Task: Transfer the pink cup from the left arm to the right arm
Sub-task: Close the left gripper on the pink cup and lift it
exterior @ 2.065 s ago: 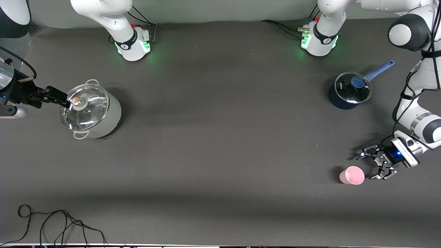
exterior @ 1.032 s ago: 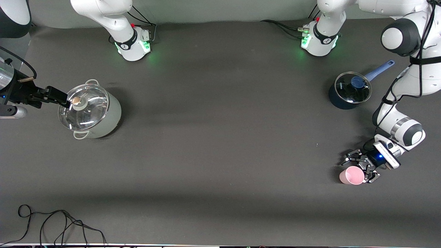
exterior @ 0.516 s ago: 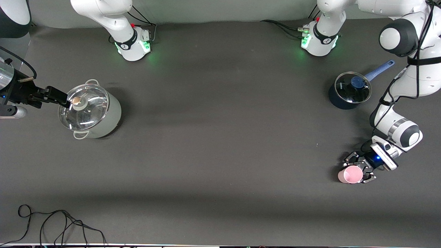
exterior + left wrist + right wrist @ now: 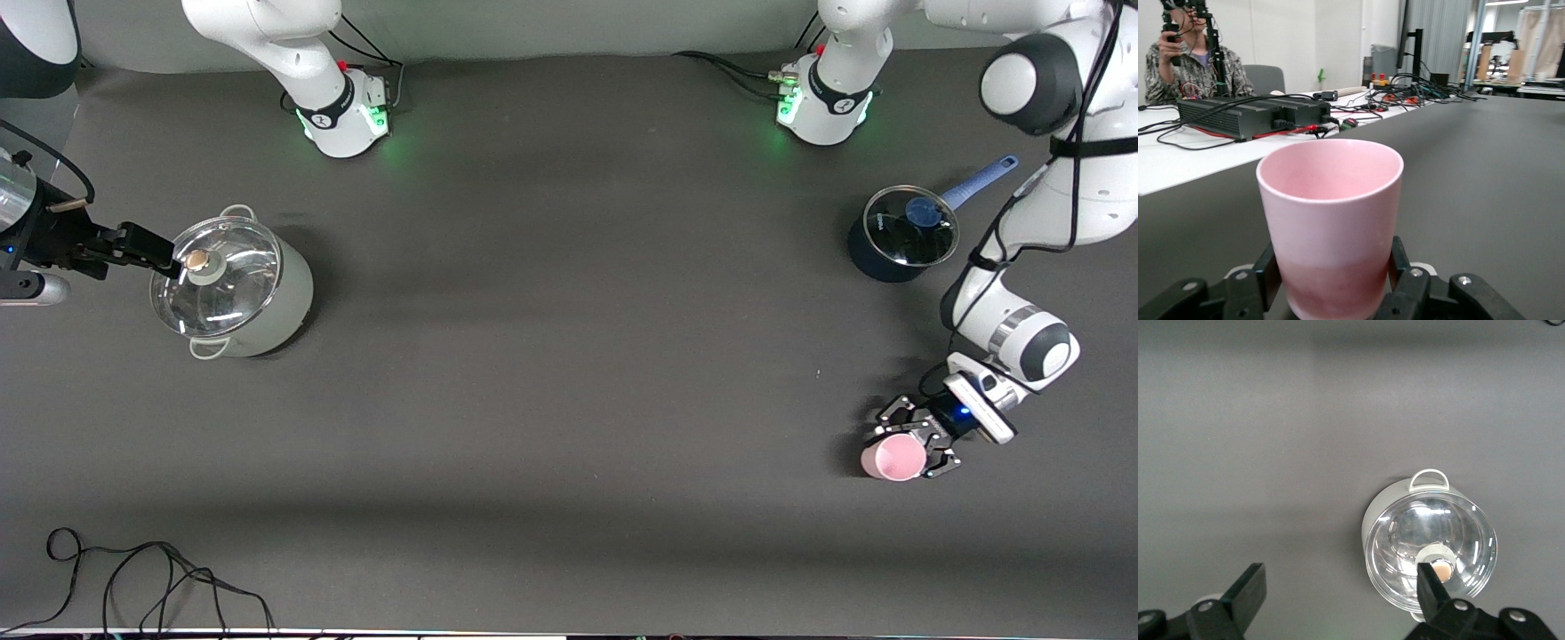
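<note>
The pink cup [image 4: 892,459] stands upright near the left arm's end of the table, nearer the front camera than the blue saucepan. My left gripper [image 4: 911,442] is shut on it, one black linkage finger on each side of its lower wall. The left wrist view shows the cup [image 4: 1330,220] filling the gap in my left gripper [image 4: 1333,268]. I cannot tell whether the cup is off the table. My right gripper [image 4: 147,251] waits open and empty in the air at the right arm's end, high above the grey pot. In the right wrist view my right gripper [image 4: 1338,587] stands wide apart.
A grey pot with a glass lid [image 4: 233,289] stands at the right arm's end and shows in the right wrist view [image 4: 1429,547]. A dark blue saucepan with a glass lid and a blue handle [image 4: 900,233] stands at the left arm's end. A black cable [image 4: 133,578] lies near the front edge.
My left gripper moved in from beside the pink cup, closed around it and shifted it slightly toward the right arm's end. The right arm has not moved.
</note>
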Robot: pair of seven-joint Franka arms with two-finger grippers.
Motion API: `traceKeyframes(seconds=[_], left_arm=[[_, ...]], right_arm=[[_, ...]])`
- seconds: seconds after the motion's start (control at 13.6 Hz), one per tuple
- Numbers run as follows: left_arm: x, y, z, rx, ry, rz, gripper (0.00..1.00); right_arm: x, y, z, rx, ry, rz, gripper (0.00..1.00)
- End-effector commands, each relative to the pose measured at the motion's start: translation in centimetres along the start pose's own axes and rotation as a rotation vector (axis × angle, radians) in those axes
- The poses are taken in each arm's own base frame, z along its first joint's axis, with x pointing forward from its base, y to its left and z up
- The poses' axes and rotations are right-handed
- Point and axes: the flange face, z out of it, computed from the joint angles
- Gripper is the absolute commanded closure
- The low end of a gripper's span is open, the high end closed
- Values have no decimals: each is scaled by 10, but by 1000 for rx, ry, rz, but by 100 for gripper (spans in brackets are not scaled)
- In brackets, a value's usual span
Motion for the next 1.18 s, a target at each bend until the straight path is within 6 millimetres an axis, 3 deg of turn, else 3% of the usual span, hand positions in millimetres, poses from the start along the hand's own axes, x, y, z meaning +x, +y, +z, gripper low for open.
traceKeyframes(seconds=[0.0,0.22,0.52,0.74,0.96,1.11], left_arm=[[74,64,24,61,-59,-44,58],[137,142,69,103,-123,-87,58],[223,270,141,72,-126,-152,58],[272,355,174,-16,-97,-156,58],[300,414,188,-89,-102,-126,57],[316,438,197,-132,-81,-120,57]], right_arm=[[-1,-1,-5,-1,-1,15,0],[-1,-2,-5,-8,-1,3,0],[1,4,-4,-13,1,8,0],[0,0,-5,-7,0,37,0],[-1,-6,-6,14,-6,184,0],[-5,-15,-6,85,-46,295,0]])
